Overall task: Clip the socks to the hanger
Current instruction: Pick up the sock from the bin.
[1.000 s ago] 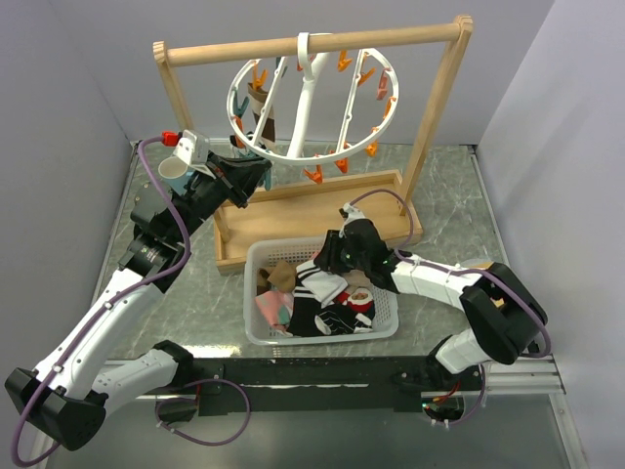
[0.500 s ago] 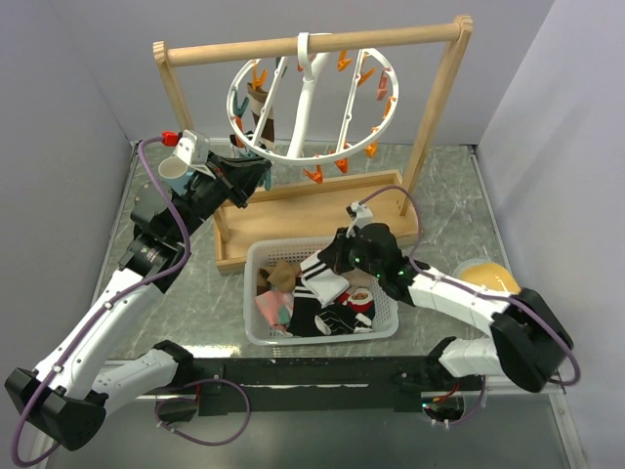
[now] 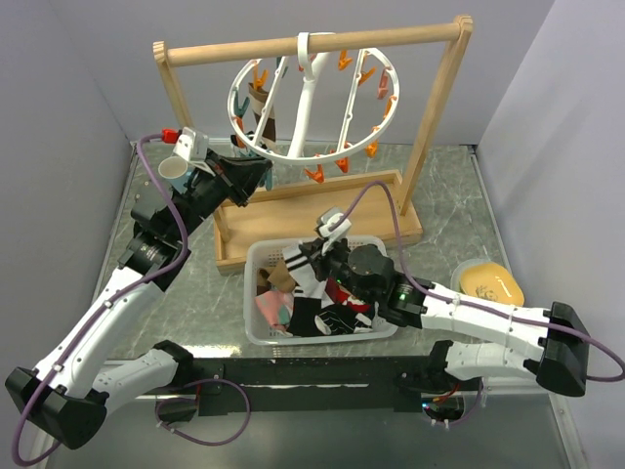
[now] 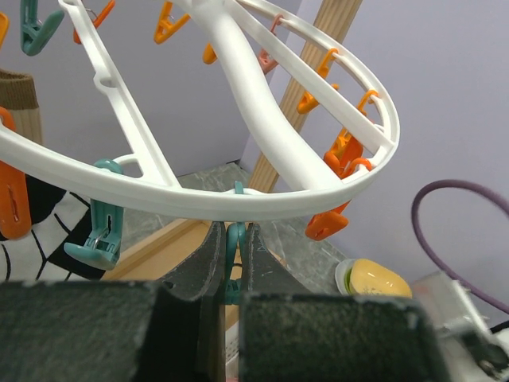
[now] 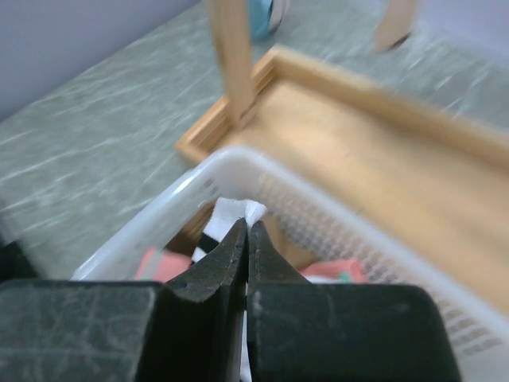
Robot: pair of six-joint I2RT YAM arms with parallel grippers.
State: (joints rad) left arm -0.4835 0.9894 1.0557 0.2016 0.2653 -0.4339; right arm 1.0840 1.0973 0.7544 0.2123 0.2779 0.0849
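right gripper (image 5: 246,228) has swung left, pinching a striped sock (image 5: 231,212).

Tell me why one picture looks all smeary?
Right wrist view: the basket and wooden frame are smeared; only the jaws look sharp. Left wrist view: the hanger is crisp. Top view: sharp, evenly lit.

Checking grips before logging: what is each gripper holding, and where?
Left fingers pinch a teal peg under the hanger by its upper part. Right fingers pinch the white edge of a sock in the basket.
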